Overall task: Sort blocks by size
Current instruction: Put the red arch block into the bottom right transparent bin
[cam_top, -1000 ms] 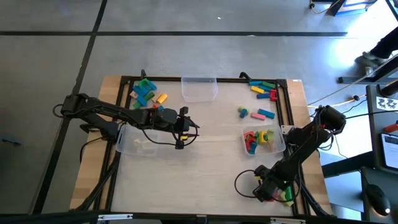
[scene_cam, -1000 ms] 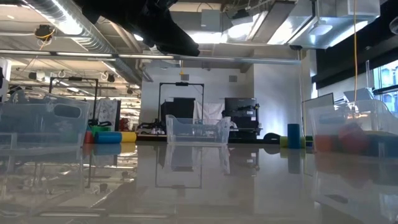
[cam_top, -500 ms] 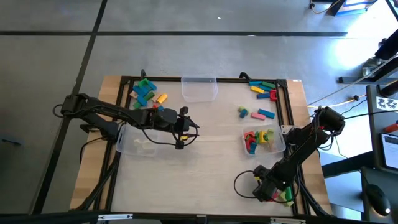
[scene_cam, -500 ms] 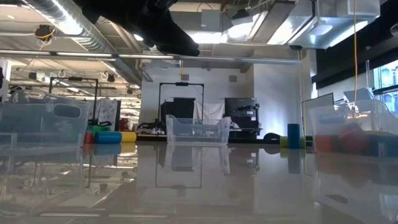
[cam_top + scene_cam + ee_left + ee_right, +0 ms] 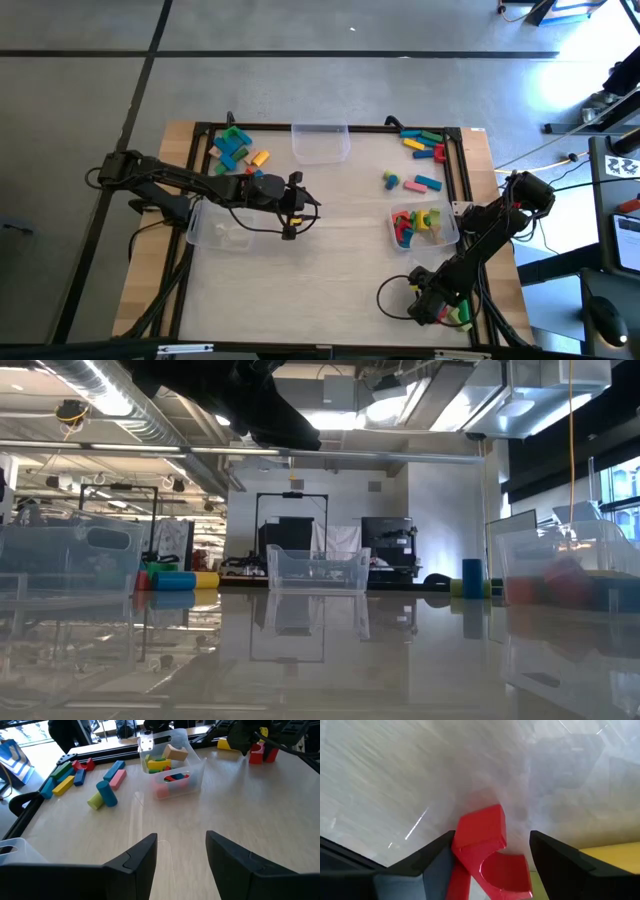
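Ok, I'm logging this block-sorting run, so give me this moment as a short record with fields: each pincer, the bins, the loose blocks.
left pincer: open, empty, above mid-table
right pincer: near right corner, open around a red block, not clamped
right bin: holds mixed blocks
far bin: looks empty
left bin: looks empty
loose blocks: far-left group, far-right group

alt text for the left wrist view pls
The left gripper hangs open and empty over bare table. Beyond sits a clear bin holding blocks, with loose blocks scattered beside it.
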